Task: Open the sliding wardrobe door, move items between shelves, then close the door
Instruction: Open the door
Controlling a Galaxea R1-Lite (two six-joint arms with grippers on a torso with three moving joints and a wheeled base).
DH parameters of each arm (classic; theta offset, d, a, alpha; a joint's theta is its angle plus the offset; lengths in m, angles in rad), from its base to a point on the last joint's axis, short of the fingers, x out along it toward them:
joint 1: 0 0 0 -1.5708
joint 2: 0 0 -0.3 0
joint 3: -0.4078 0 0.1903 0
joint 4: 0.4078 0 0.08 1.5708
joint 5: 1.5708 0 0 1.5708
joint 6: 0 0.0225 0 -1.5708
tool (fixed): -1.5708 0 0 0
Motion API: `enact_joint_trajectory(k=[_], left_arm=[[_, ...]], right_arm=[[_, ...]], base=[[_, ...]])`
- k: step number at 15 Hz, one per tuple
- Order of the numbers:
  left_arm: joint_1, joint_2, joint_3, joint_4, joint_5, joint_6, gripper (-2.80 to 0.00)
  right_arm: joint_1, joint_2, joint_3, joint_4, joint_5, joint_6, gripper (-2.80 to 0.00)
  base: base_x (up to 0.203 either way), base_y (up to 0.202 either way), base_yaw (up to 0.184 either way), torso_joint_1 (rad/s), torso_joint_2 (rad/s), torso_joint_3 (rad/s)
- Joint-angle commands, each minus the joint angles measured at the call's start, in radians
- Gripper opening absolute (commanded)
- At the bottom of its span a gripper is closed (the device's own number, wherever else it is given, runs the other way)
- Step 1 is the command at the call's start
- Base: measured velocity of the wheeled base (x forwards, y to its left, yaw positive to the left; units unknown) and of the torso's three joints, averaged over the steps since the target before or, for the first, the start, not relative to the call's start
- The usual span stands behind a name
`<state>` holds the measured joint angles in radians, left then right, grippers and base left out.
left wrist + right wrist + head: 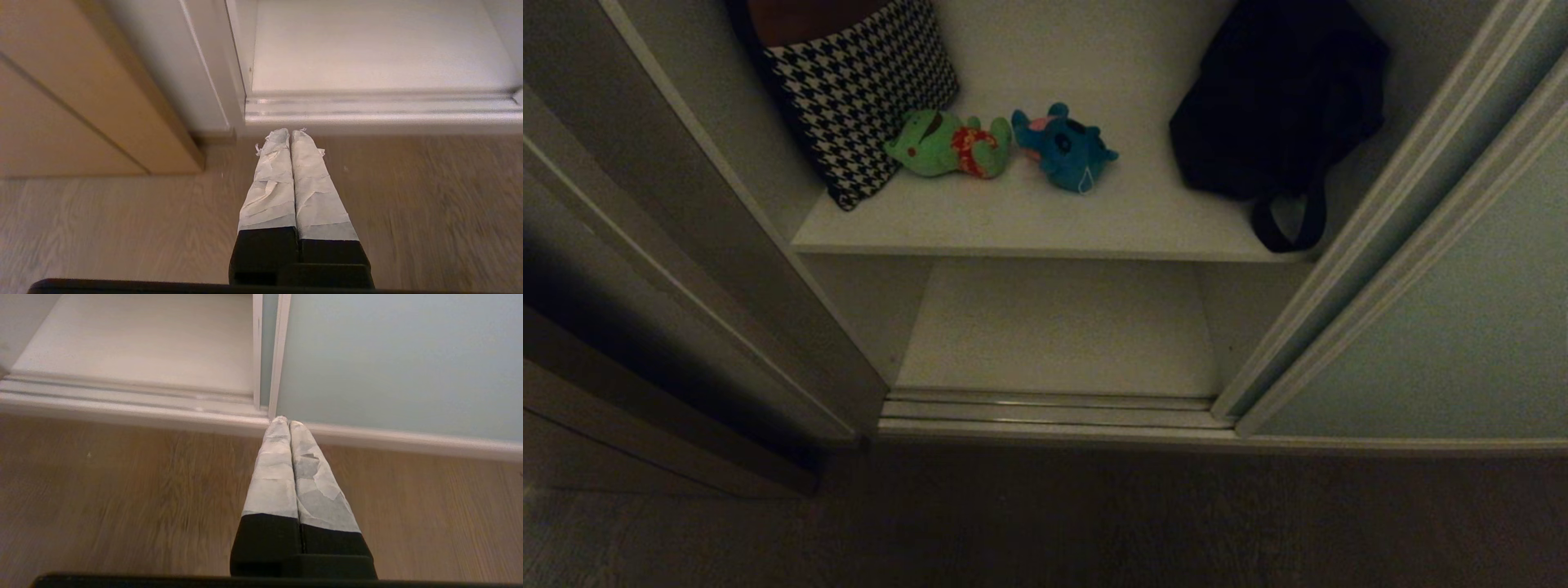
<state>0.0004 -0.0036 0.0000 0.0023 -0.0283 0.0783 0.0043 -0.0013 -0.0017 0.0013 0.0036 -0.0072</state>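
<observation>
The sliding wardrobe door (1437, 343) (392, 355), a pale grey-green panel in a slim light frame, stands slid to the right, leaving the white interior exposed. On the upper shelf (1029, 220) lie two items side by side: a green plush toy (943, 145) with a red patch and a teal-blue plush toy (1066, 147). The lower shelf (1054, 327) (367, 41) is bare. Neither arm shows in the head view. My left gripper (290, 131) hangs shut and empty above the wooden floor before the track. My right gripper (284, 420) is likewise shut and empty, near the door's lower corner.
A houndstooth bag (866, 90) leans at the upper shelf's left, touching the green toy. A black bag (1274, 106) slumps at the right, its strap over the shelf edge. A ribbed metal floor track (1054, 408) runs along the opening. A brown wooden frame (102, 102) stands at left.
</observation>
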Motion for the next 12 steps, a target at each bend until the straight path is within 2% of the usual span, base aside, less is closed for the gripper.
enact_joint_trajectory(k=[1, 9, 12], left_arm=[[0.001, 0.005, 0.000, 0.001, -0.002, 0.003, -2.80], [0.000, 0.005, 0.000, -0.001, -0.004, 0.002, -2.80], [0.000, 0.005, 0.000, 0.002, 0.002, -0.005, -2.80]], right_arm=[[0.000, 0.000, 0.000, 0.000, 0.000, -0.001, -2.80], [0.000, 0.000, 0.000, 0.000, 0.000, 0.000, -2.80], [0.000, 0.000, 0.000, -0.001, 0.001, -0.002, -2.80]], base=[[0.183, 0.000, -0.002, -0.001, 0.00, -0.002], [0.194, 0.000, -0.001, 0.003, 0.00, 0.004], [0.047, 0.000, 0.003, 0.002, 0.00, -0.001]])
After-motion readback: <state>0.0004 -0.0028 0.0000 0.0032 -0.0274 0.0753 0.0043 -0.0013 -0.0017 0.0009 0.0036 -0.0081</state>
